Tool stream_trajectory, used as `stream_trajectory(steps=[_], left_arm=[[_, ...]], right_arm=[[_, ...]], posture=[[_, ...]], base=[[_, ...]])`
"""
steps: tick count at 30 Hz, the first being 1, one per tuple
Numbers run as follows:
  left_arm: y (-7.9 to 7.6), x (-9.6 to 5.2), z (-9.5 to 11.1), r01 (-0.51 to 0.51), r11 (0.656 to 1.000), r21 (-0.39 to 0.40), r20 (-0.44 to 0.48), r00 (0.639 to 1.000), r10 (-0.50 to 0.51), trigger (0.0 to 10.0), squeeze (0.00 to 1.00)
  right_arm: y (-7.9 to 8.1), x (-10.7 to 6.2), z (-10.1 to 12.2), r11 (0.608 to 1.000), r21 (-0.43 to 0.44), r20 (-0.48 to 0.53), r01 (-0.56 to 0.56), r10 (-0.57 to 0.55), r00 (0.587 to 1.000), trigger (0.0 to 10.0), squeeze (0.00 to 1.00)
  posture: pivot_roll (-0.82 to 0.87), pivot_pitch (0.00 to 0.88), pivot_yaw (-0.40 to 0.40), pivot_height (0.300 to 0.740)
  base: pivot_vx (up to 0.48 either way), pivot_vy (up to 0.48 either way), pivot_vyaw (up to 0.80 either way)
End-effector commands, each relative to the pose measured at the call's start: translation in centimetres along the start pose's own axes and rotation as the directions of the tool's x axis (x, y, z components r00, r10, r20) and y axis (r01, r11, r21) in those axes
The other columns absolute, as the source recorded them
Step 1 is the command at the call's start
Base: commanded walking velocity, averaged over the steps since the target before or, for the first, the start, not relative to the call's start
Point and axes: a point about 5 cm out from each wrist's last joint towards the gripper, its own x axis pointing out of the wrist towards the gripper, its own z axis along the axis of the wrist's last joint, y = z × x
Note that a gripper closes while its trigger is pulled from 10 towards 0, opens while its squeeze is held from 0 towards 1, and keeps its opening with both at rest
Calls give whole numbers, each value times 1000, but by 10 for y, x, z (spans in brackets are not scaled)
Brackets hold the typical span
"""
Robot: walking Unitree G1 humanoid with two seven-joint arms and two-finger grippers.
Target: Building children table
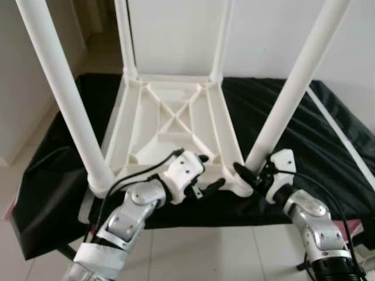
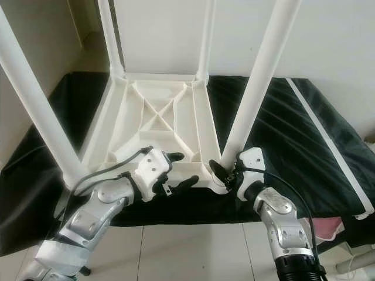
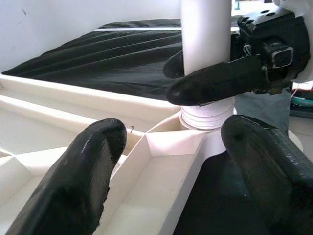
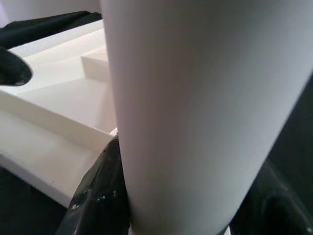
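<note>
Upturned on a black-covered table (image 1: 328, 134), the white table (image 1: 170, 126) is seen with four legs whose tops are cut off. The near right leg (image 1: 287, 93) is clamped at its base by the right gripper (image 1: 253, 174). The left gripper (image 1: 206, 174) is held beside it, fingers (image 3: 83, 176) apart over the frame's edge.
</note>
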Motion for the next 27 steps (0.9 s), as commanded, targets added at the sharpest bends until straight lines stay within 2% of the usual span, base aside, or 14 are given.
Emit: stream_trajectory(steps=[1, 3, 4, 8, 11, 14, 15, 16, 19, 21, 22, 24, 26, 27], left_arm=[[-3, 1, -1, 30, 1000, 7, -12, 999, -30, 10000, 0], [-4, 1, -1, 30, 1000, 7, -11, 999, -30, 10000, 0], [-4, 1, -2, 30, 999, 10, -11, 999, -30, 10000, 0], [-4, 1, -2, 27, 1000, 13, -12, 1000, -27, 10000, 0], [-5, 1, -2, 21, 1000, 17, -12, 1000, -20, 10000, 0], [-5, 1, -2, 18, 1000, 18, -12, 1000, -18, 10000, 0], [-5, 1, -2, 18, 1000, 20, -12, 1000, -17, 10000, 0], [-5, 1, -2, 18, 1000, 20, -12, 1000, -17, 10000, 0], [-5, 1, -2, 13, 1000, 28, -9, 1000, -13, 10000, 0], [-5, 1, -2, 13, 999, 30, -8, 1000, -12, 10000, 0], [-4, 2, -2, 11, 999, 31, -7, 1000, -11, 10000, 0], [-4, 2, -2, 11, 999, 31, -7, 1000, -11, 10000, 0], [-3, 2, -1, 8, 999, 33, -5, 1000, -8, 10000, 0], [-3, 2, -1, 8, 999, 33, -5, 1000, -8, 10000, 0]], right_arm=[[-2, -3, -8, 997, 7, -39, 71, -71, 997, 10000, 0], [-2, -3, -8, 995, 9, -41, 98, -97, 994, 10000, 0], [-1, -2, -8, 987, 19, -39, 159, -158, 987, 10000, 0], [1, -1, -6, 980, 21, -30, 196, -195, 980, 10000, 0], [9, 1, -3, 957, 72, -23, 281, -280, 960, 10000, 0], [10, 1, -4, 944, 84, -33, 320, -319, 947, 10000, 0], [10, 0, -6, 921, 93, -53, 378, -375, 926, 10000, 0], [10, 0, -6, 921, 93, -53, 378, -375, 926, 10000, 0], [10, -2, -12, 843, 72, -95, 533, -526, 845, 10000, 0], [12, -2, -12, 827, 62, -97, 559, -552, 828, 10000, 0], [13, -2, -13, 793, 58, -107, 606, -599, 794, 10000, 0], [13, -2, -13, 793, 58, -107, 606, -599, 794, 10000, 0], [20, 0, -17, 736, 72, -137, 673, -661, 737, 10000, 0], [20, 0, -17, 736, 72, -137, 673, -661, 737, 10000, 0]], posture=[[-45, 15, -24, 740], [-46, 16, -24, 740], [-46, 17, -23, 740], [-48, 20, -23, 740], [-49, 21, -25, 740], [-48, 22, -26, 740], [-48, 22, -25, 740], [-48, 22, -25, 740], [-45, 21, -26, 740], [-44, 20, -26, 740], [-42, 19, -27, 740], [-42, 19, -27, 740], [-40, 16, -28, 740], [-40, 16, -28, 740]], base=[[0, 0, 0], [0, 0, 0], [0, 0, 0], [0, 0, 0], [0, 0, 0], [0, 0, 0], [0, 0, 0], [0, 0, 0], [0, 0, 0], [0, 0, 0], [0, 0, 0], [0, 0, 0], [0, 0, 0], [0, 0, 0]])
